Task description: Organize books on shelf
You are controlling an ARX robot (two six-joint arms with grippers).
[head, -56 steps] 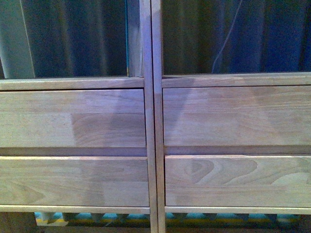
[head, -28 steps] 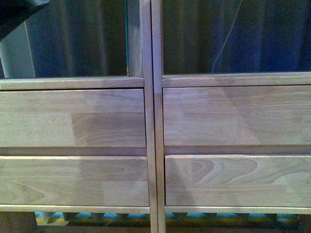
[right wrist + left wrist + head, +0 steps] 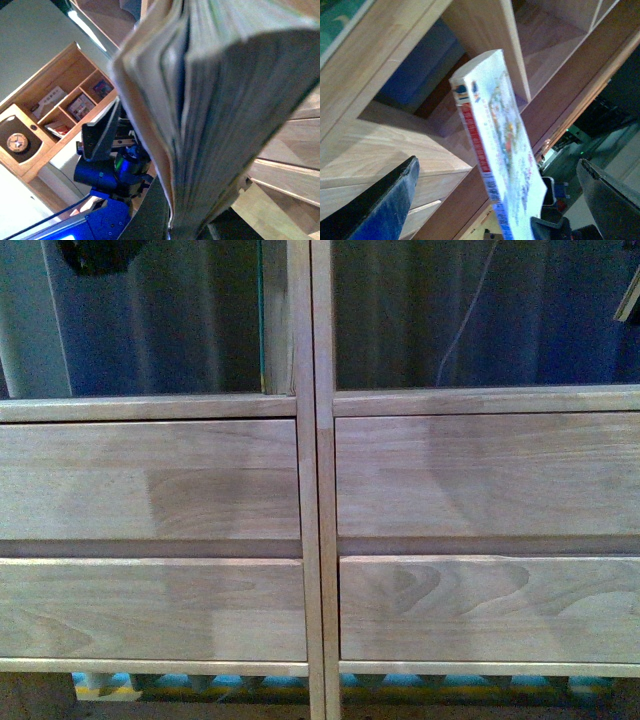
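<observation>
The book (image 3: 497,150) is thick, with a whitish printed cover and a red-printed spine. It stands tilted in front of the light wood shelf (image 3: 395,145). My right gripper (image 3: 170,220) is shut on its lower end, and its page edges (image 3: 215,100) fill the right wrist view. My left gripper (image 3: 497,165) is open, with its fingers (image 3: 385,205) wide on either side of the book, apart from it. The front view shows the shelf's two columns and their drawer fronts (image 3: 150,480). A dark piece of the left arm (image 3: 95,255) shows at the top left.
The centre uprights (image 3: 310,480) split the shelf's open compartments above the drawers. A pale slanted edge (image 3: 630,295) shows at the far right. A wooden cubby cabinet (image 3: 50,115) with small items stands behind. The blue left arm (image 3: 110,170) is close beside the book.
In the front view the dark arm piece at the top left has shifted rightward. A pale edge has appeared at the right border. The shadows on the drawer fronts have shifted.
</observation>
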